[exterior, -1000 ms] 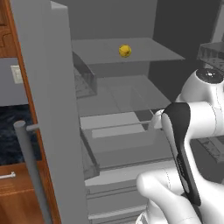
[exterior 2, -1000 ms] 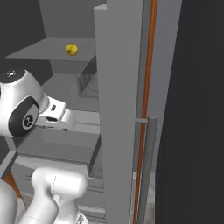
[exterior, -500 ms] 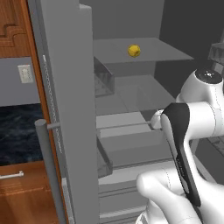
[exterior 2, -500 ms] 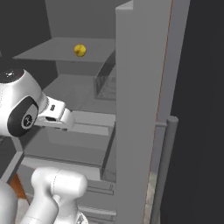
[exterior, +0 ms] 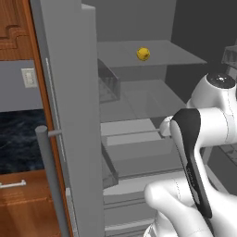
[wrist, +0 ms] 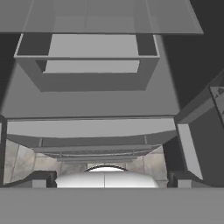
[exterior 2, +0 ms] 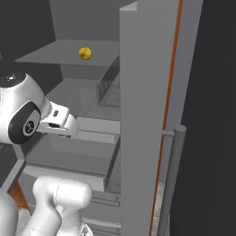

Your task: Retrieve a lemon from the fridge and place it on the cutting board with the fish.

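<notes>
Inside the open fridge, on its upper grey shelf, sits the lemon, small, round and bright yellow, alone near the shelf's middle. In the right base view the same lemon rests on that shelf, above and behind the robot's arm.

Below the lemon's shelf comes a second shelf, and below that a set of pale grey drawers, which the hand view looks down on from above. Beside the lemon's shelf, on the inner side of the open fridge door, hangs a see-through door bin. The door's long bar handle stands in the foreground, with a wooden cabinet behind it.

The white arm is folded in front of the fridge, well below the lemon. The gripper points toward the drawers, empty, with its fingers spread wide apart.

The lemon has not yet been picked up, and neither the cutting board nor the fish is in sight.

Likely risks from here: the arm must rise and reach deep over the shelf, so its wrist could strike the shelf's front edge or the door bin. A round lemon may also roll away if a finger nudges it before both fingers close.
</notes>
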Robot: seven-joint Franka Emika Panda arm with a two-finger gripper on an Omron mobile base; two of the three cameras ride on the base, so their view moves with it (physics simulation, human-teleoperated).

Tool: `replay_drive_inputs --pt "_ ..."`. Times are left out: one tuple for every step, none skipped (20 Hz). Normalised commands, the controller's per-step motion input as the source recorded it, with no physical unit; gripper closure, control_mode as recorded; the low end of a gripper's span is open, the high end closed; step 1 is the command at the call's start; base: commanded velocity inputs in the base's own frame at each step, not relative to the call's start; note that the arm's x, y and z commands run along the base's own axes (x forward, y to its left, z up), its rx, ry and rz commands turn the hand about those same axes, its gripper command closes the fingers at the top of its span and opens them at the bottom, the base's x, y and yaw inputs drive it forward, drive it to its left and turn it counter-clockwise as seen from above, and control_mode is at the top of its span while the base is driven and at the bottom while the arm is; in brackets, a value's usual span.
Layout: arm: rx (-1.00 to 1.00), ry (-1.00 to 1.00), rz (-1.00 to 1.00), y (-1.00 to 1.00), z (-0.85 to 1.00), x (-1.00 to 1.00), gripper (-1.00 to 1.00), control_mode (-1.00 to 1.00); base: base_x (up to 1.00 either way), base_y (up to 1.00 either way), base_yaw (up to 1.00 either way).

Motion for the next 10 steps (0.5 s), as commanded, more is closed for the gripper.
replay_drive_inputs --pt "0.0 0.0 0.0 0.0 0.0 0.0 -1.0 1.0 0.95 -0.21 0.09" --pt "0.0 0.0 0.0 0.0 0.0 0.0 -1.0 1.0 0.49 -0.04 0.08" --pt "0.0 0.0 0.0 0.0 0.0 0.0 -1.0 1.0 0.04 0.0 0.05" --pt "0.0 0.0 0.0 0.0 0.0 0.0 -1.0 1.0 0.0 0.0 0.0" --pt "0.0 0.0 0.0 0.0 0.0 0.0 -1.0 1.0 0.0 0.0 0.0" --pt "0.0 0.0 0.0 0.0 0.0 0.0 -1.0 1.0 0.0 0.0 0.0" --pt "0.0 0.0 0.0 0.0 0.0 0.0 -1.0 1.0 0.0 0.0 0.0" --pt "0.0 0.0 0.0 0.0 0.0 0.0 -1.0 1.0 0.0 0.0 0.0" --pt "0.0 0.0 0.0 0.0 0.0 0.0 -1.0 1.0 0.0 0.0 0.0" --pt "0.0 0.0 0.0 0.0 0.0 0.0 -1.0 1.0 0.0 0.0 0.0"
